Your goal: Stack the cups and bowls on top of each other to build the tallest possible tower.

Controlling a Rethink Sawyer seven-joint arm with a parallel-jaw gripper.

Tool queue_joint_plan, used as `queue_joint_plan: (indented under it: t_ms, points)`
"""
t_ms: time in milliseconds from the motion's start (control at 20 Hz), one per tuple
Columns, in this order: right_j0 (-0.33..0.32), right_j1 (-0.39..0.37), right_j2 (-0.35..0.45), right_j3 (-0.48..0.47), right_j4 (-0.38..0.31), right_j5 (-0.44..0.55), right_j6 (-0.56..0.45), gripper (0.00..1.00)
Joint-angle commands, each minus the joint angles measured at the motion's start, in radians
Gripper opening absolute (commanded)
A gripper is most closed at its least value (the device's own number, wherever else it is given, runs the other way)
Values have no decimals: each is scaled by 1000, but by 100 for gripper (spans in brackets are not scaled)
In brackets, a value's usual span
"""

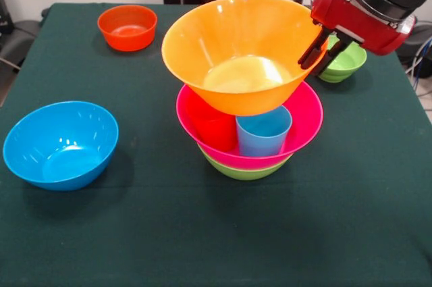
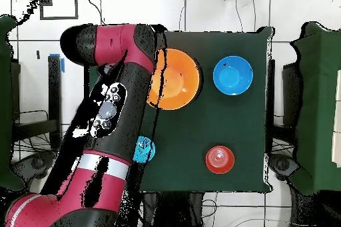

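Note:
My gripper [image 1: 322,49] is shut on the right rim of the large yellow-orange bowl [image 1: 236,50]. The bowl is tilted towards the front, with its bottom at the rims of the red cup [image 1: 214,128] and the light blue cup [image 1: 263,132]. Both cups stand upright in the large pink bowl [image 1: 304,115], which is nested in a green bowl [image 1: 244,171]. This tower stands mid-table. The yellow cup is hidden. In the overhead view the yellow-orange bowl [image 2: 176,78] hides the tower and my arm covers the gripper.
A medium blue bowl [image 1: 61,144] [image 2: 232,76] sits alone at the front left. A small orange bowl [image 1: 127,27] [image 2: 220,159] sits at the far left. A small green bowl [image 1: 345,63] sits behind the gripper at the far right.

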Motion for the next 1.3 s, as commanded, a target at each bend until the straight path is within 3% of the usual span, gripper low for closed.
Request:
queue_joint_plan:
  t_ms: [50, 1300]
  points:
    - [33, 1, 67, 81, -90, -52, 54, 0]
    - [40, 24, 30, 72, -98, -95, 92, 0]
